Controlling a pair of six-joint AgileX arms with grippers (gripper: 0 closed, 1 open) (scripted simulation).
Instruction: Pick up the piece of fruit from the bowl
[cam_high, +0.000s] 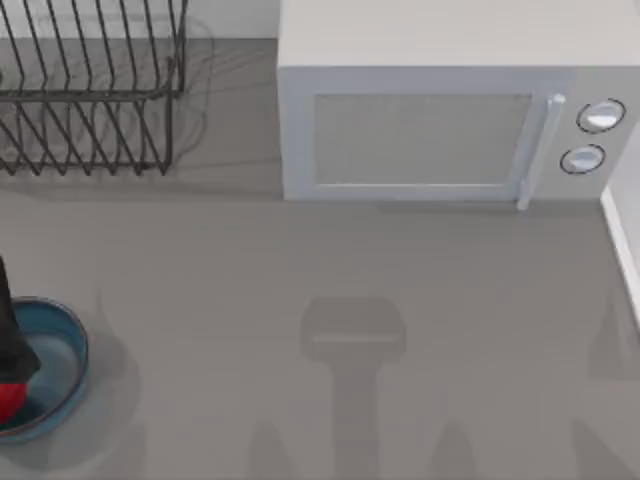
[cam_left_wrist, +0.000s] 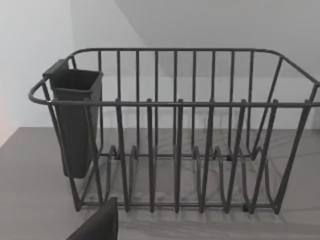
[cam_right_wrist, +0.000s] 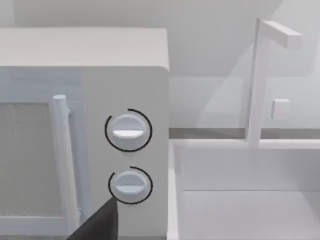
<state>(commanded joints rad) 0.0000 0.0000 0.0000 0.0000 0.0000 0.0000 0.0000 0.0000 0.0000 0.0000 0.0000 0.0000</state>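
The grey bench (cam_high: 300, 280) carries everything here, and its biggest load is the white microwave (cam_high: 450, 130), set well away from the left hand (cam_high: 12, 345) toward the back and the top view's right; the right wrist view looks at its two dials (cam_right_wrist: 128, 130) with a white sink (cam_right_wrist: 240, 200) beside it. Next in size is the wire dish rack (cam_left_wrist: 175, 130), standing at the back beyond the left hand, with a dark cutlery cup (cam_left_wrist: 75, 120) hung on one end. Both sit far enough off that the reach into the blue bowl (cam_high: 65, 345) is unobstructed. The bowl rests at the bench's left edge, directly under the left hand, whose dark body reaches over its rim from the left. Smallest is the red piece of fruit (cam_high: 8, 400), lying in the bowl, just at the hand's tip and on its near side, touching or almost so. I judge the hand is poised at the fruit for the grasp, but whether its fingers are spread or pinching the fruit I cannot tell
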